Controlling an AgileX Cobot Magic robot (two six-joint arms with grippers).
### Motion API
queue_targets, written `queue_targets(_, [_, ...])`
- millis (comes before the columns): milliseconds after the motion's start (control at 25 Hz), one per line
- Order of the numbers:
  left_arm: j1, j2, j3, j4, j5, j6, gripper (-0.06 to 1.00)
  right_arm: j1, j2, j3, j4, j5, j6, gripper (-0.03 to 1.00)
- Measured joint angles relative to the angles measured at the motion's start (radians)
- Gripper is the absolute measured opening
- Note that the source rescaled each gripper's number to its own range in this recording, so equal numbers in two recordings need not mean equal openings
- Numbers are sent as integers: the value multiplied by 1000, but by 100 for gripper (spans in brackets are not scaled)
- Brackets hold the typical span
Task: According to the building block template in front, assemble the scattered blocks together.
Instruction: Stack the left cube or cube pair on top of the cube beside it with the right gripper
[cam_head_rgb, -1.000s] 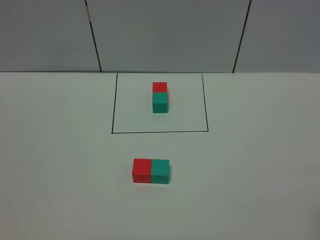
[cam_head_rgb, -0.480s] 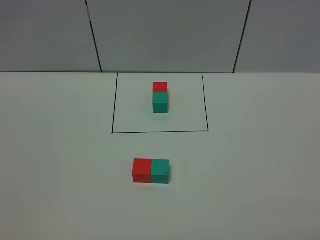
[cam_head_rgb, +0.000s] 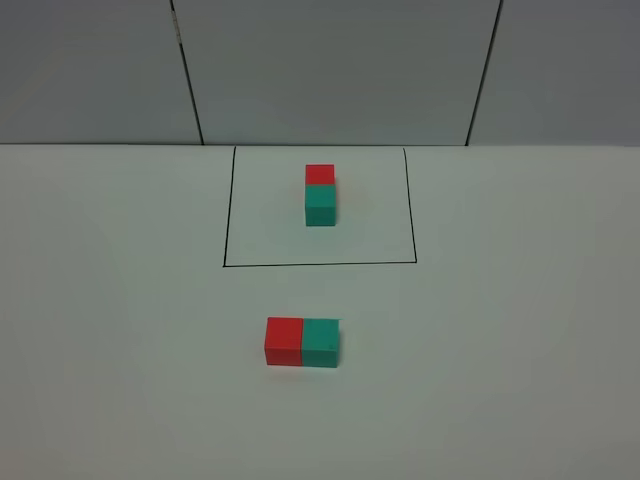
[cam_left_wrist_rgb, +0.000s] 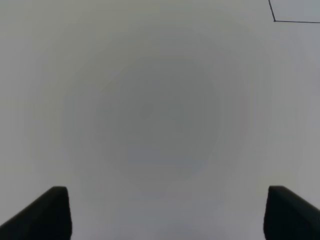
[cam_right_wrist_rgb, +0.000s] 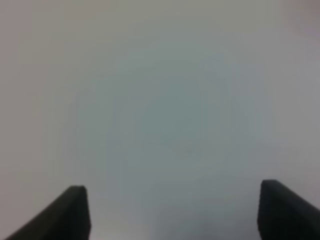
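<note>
Peeking in as cut-off tips, left fingers (cam_left_wrist_rgb: 45, 215) and right fingers (cam_right_wrist_rgb: 67, 215) stand spread above the table (cam_left_wrist_rgb: 150, 100).

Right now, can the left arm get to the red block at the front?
Probably yes. The front red block has bare table on its left; only the teal block touches its right side. The left fingers are open and empty, though the arm is outside the high view.

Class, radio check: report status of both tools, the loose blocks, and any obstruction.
Left tool open, empty. Right tool open, empty. Red block and teal block touching side by side, outside the black frame. Nothing in the way.
</note>
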Motion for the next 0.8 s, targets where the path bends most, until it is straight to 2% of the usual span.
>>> queue_targets(240, [0,0,0,0,0,0,94,46,-24,0,-48,39,49,79])
queue_targets(480, [0,0,0,0,0,0,94,49,-62,20,-54,-12,89,73])
queue_targets(800, [0,0,0,0,0,0,94,49,-96,31,-84,-16,89,70])
